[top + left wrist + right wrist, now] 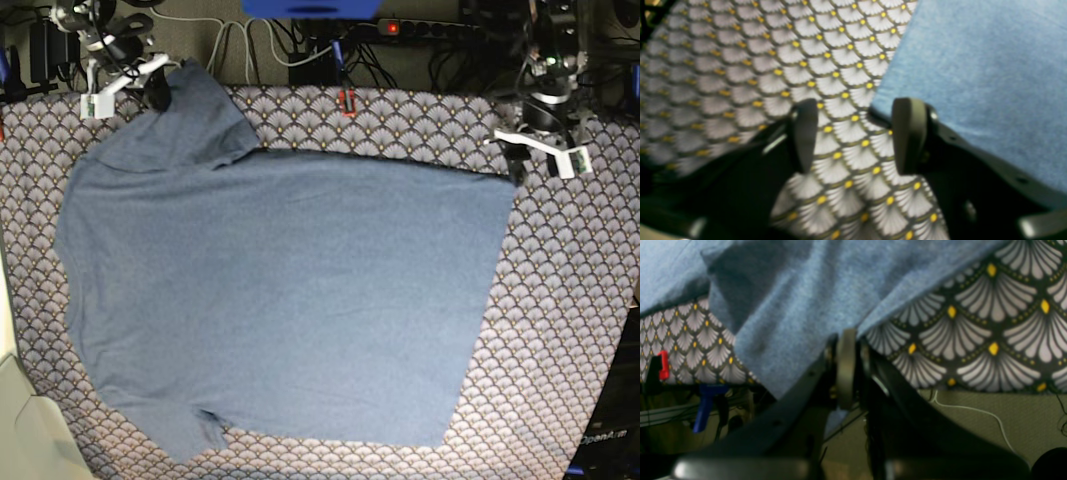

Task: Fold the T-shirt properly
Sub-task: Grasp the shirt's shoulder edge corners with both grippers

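T-shirt: the large slate-blue heathered cotton T-shirt (280, 300) lies spread flat over most of the bench (570, 330), which is covered by a cloth printed with grey fan scales and yellow dots. Its hem runs along the bench's right side; one sleeve points to the far-left corner, the other to the near edge.
Lettering: none shows on the upward side; the underside is hidden.
Right gripper: the right gripper (846, 368) sits at the far-left corner of the bench, its fingers pressed together on a fold of the T-shirt's sleeve, with cloth lifted and draped around them. In the base view the fingertips show in front of the sleeve.
Left gripper: the left gripper (853, 135) is at the far-right corner of the T-shirt, fingers set apart with patterned cloth and the tip of the shirt's corner between them; the right-hand finger is above the shirt's corner.
Hard to make out: the left wrist view is blurred. Beyond the far bench edge lie cables and clamps, partly cut off.
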Motion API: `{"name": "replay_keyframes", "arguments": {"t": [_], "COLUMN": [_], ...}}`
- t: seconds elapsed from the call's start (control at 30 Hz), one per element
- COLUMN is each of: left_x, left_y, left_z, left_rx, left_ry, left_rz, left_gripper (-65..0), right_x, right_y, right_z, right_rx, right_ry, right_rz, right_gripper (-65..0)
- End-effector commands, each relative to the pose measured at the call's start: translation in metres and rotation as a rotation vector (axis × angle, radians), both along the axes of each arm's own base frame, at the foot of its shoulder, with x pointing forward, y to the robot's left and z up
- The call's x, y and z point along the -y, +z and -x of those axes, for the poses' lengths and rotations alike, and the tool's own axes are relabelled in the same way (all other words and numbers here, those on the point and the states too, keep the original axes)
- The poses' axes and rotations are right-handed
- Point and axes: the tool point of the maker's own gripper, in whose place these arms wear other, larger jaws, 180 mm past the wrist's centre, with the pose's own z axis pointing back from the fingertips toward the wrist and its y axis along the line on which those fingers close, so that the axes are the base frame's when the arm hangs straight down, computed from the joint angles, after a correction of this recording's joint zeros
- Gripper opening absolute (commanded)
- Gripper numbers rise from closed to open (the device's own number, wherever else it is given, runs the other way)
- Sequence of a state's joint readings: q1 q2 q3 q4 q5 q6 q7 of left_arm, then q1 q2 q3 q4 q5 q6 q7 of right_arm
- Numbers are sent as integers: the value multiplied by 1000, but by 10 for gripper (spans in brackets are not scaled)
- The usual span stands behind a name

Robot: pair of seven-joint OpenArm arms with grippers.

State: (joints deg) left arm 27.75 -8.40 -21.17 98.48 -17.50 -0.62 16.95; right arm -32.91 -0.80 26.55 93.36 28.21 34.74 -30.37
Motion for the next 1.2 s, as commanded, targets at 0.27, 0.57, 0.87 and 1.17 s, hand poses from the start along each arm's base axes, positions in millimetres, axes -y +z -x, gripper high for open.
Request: {"name": "replay_keyframes", "arguments": {"t": [0.27, 0.57, 0.87, 1.17], "left_x": [0, 10, 7, 6], "left_y": [-13, -26, -36, -52], "left_z": [-25, -32, -35, -28], "left_rx": [24, 2, -18, -60], "left_ry": [34, 15, 27, 37], "left_rz": [35, 55, 67, 77], "left_gripper": [-282, -282, -283, -284], "right_x": [-6, -6, -6, -6], "right_y": [-21, -22, -22, -22], "right_z": [30, 31, 31, 31], "right_rx": [-151, -156, -156, -157], "right_ry": [67, 70, 70, 70], "right_rz": [27, 29, 29, 29], "right_gripper": [-650, -650, -650, -650]}}
